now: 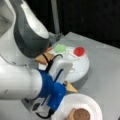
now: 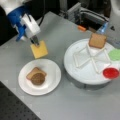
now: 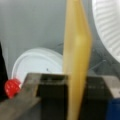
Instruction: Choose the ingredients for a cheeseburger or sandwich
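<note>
My gripper point(image 2: 35, 40) is shut on the top edge of a yellow cheese square point(image 2: 39, 50), which hangs above the table just beyond the white paper plate point(image 2: 51, 68). The wrist view shows the cheese point(image 3: 76, 57) edge-on between the jaws of the gripper point(image 3: 75, 83). On the plate lies a tan toast square point(image 2: 33, 71) with the dark brown patty point(image 2: 38, 78) on top. A second toast point(image 2: 97, 40), the green lettuce point(image 2: 115, 54) and the red tomato point(image 2: 110, 73) rest on the white divided tray point(image 2: 75, 67). In a front view a corner of the cheese point(image 1: 71, 87) pokes out behind the arm.
The divided tray point(image 1: 82, 67) sits at a front view's right, raised off the grey table. Dark equipment and an orange piece point(image 2: 81, 28) stand behind it. The arm's bulk point(image 1: 27, 37) fills a front view's left. A black perforated board point(image 2: 15, 110) lies at the bottom left.
</note>
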Robot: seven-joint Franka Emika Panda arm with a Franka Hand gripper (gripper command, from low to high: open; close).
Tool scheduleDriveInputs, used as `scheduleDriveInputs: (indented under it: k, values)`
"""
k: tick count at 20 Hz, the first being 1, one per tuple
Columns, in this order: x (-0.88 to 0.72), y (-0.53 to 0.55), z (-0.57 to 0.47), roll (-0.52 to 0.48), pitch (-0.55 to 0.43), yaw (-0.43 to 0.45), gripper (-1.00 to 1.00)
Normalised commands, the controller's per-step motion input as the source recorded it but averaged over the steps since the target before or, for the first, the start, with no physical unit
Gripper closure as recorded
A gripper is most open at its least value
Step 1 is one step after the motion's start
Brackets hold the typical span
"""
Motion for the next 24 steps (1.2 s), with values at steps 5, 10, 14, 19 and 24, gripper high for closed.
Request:
scheduleDriveInputs:
  k: [5,10,14,19,24]
  values:
    - [0.36,-0.30,-0.15,0.099,0.063,0.213,1.00]
    - [0.21,-0.07,-0.17,0.151,-0.017,0.200,1.00]
    - [0.21,-0.04,-0.24,0.081,-0.103,0.167,1.00]
    - [0.18,-0.09,-0.22,0.058,-0.088,0.123,1.00]
    - [0.18,-0.12,-0.08,0.002,-0.046,0.120,1.00]
